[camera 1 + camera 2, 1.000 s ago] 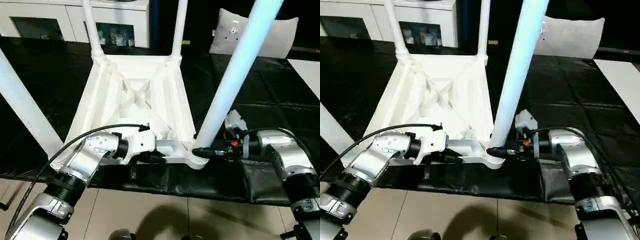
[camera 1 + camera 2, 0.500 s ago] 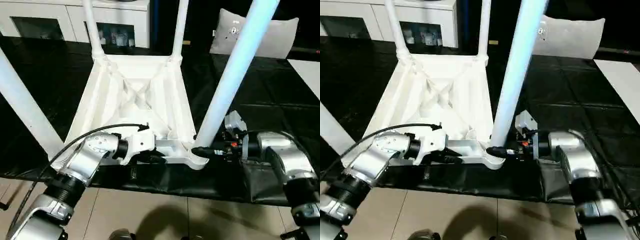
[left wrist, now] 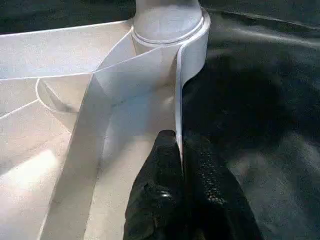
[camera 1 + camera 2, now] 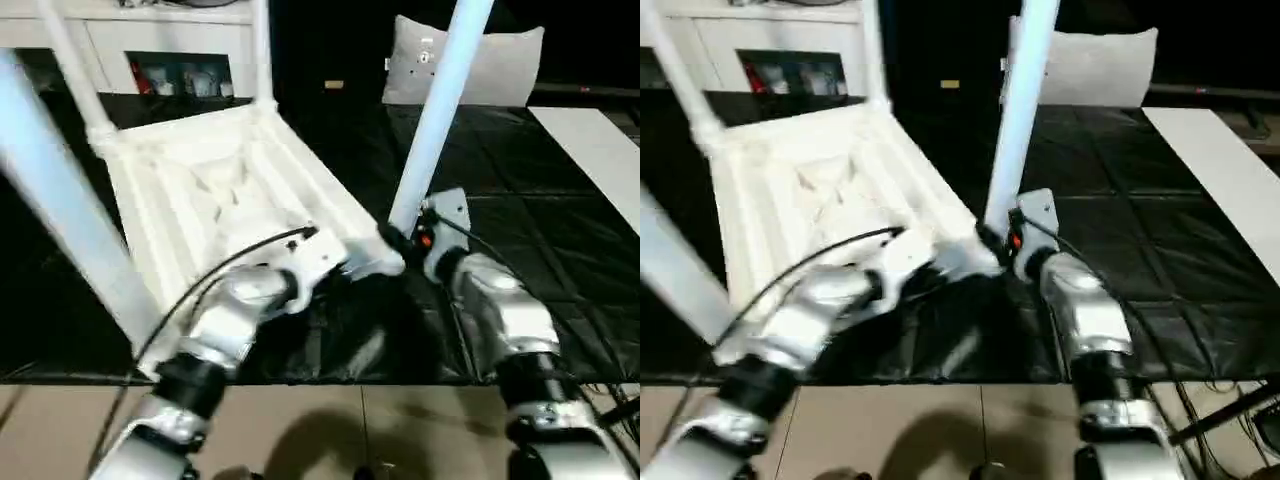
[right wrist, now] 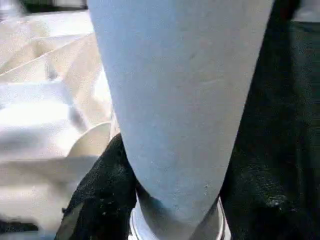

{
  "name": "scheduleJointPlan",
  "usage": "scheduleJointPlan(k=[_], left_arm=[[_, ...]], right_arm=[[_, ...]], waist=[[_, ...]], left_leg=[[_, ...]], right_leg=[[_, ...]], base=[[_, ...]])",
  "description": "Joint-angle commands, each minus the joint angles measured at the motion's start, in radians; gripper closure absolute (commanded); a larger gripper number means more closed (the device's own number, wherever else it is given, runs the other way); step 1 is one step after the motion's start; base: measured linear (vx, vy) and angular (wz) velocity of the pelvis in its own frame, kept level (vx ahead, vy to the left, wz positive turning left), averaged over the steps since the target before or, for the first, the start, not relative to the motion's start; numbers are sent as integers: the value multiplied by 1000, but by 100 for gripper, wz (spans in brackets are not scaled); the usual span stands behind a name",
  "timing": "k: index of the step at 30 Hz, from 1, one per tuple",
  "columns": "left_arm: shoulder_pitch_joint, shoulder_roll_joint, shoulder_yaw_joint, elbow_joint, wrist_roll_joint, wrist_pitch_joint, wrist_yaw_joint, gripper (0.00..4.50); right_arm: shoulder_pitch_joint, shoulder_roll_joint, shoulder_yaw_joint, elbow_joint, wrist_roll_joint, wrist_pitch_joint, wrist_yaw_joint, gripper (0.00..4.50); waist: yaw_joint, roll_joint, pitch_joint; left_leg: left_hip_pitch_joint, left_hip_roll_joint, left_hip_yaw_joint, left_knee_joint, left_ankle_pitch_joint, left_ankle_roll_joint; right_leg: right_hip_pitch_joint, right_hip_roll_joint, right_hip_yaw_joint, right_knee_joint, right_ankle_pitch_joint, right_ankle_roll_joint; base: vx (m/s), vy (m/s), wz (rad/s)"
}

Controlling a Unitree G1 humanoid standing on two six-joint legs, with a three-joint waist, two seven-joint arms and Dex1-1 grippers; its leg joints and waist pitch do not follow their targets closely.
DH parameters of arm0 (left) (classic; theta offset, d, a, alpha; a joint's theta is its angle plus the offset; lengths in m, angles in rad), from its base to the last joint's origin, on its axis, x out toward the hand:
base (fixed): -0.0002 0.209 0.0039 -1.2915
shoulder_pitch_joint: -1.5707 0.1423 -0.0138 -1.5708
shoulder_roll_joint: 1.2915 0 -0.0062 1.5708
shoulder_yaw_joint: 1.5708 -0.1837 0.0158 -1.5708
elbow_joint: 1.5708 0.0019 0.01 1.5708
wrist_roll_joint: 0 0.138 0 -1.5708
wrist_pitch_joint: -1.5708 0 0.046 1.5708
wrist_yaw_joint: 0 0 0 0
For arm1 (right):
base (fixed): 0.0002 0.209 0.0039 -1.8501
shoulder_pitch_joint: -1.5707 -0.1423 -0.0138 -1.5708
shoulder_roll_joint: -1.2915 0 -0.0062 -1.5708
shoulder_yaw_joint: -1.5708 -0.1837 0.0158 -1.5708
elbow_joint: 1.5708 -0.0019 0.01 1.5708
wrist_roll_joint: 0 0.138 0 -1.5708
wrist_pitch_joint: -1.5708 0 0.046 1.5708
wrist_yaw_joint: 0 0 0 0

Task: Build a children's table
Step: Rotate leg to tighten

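Head views: the children's table [image 4: 215, 190] lies upside down on the black mat [image 4: 560, 250], ribbed underside up, all four legs standing in their corner sockets. Its near edge seems to rest on the mat, though the frame is smeared. The left gripper [image 4: 335, 272] meets the near rim; the right gripper [image 4: 395, 238] sits at the foot of the near right leg [image 4: 440, 100]. A grey pillow [image 4: 500, 65] and a white cabinet [image 4: 150, 50] stand far behind.

Left wrist view: the black fingers [image 3: 165, 200] are pinched on the thin upright rim wall [image 3: 178, 105], one pad each side, just short of the corner socket [image 3: 167, 22].

Right wrist view: the fingers [image 5: 100, 195] straddle the leg [image 5: 180, 100] low down, just above its collar, jaws half spread to the leg's width and seemingly bearing on it.

Handling, as judged: hollow moulded plastic, so light for its bulk and stiff thanks to the cross-bracing. Surfaces are smooth and likely slippery under small pads. The long legs give leverage; a grip high up could twist a socket. Best holds: rim wall near a corner, or a leg at its base.
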Motion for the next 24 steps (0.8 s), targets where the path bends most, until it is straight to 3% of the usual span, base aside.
scheduleJointPlan(k=[1,4,9,10,14,16,17,19,20,24], left_arm=[[-22,-70,-56,-20,-23,-23,28,450],[-12,-45,-56,-31,-1,-17,24,450],[-9,-3,-46,-26,4,-38,6,450],[-9,17,-37,-22,2,-53,-8,450],[-9,38,-32,-14,-6,-77,-27,450],[-9,69,-28,1,-5,-100,-47,450],[-9,69,-28,1,-5,-100,-47,450],[-20,87,-19,19,-12,-111,-57,450],[-22,90,-17,22,-14,-114,-59,450],[-40,131,-13,58,-24,-165,-99,450]], right_arm=[[5,72,56,9,26,28,23,186],[22,57,42,-19,37,8,39,163],[45,-6,39,-35,43,-44,108,121],[64,-60,34,-54,59,-54,182,107],[89,-120,34,-77,69,-66,270,91],[136,-217,27,-115,82,-71,371,66],[136,-217,27,-115,82,-71,371,58],[167,-275,12,-126,96,-70,429,34],[174,-285,10,-126,97,-75,438,34],[229,-362,-3,-154,120,-100,514,5]], waist=[[7,-17,-59],[11,-18,-61],[20,-16,-60],[21,-17,-59],[28,-18,-60],[38,-20,-62],[38,-21,-61],[37,-23,-57],[36,-21,-57],[36,-25,-56]], left_leg=[[0,45,-16,-76,-220,52],[-3,46,-14,-75,-185,66],[-3,47,-12,-74,-186,73],[-2,48,-12,-75,-181,74],[-7,48,-12,-72,-169,88],[2,51,-8,-67,-160,99],[-3,50,-8,-68,-157,104],[-11,48,-11,-72,-171,101],[-7,48,-11,-71,-186,98],[-9,46,-13,-70,-205,97]], right_leg=[[36,-70,45,-90,-413,-120],[42,-70,46,-81,-323,-148],[45,-71,45,-81,-319,-157],[45,-69,45,-80,-308,-162],[48,-71,44,-79,-294,-165],[44,-68,47,-78,-278,-164],[48,-68,46,-76,-266,-167],[50,-70,42,-79,-304,-159],[47,-71,42,-85,-338,-152],[48,-71,41,-92,-401,-128]], base=[[0,0,0],[0,0,0],[0,0,0],[0,0,0],[0,0,0],[0,0,0],[0,0,0],[0,0,0],[0,0,0],[0,0,0]])
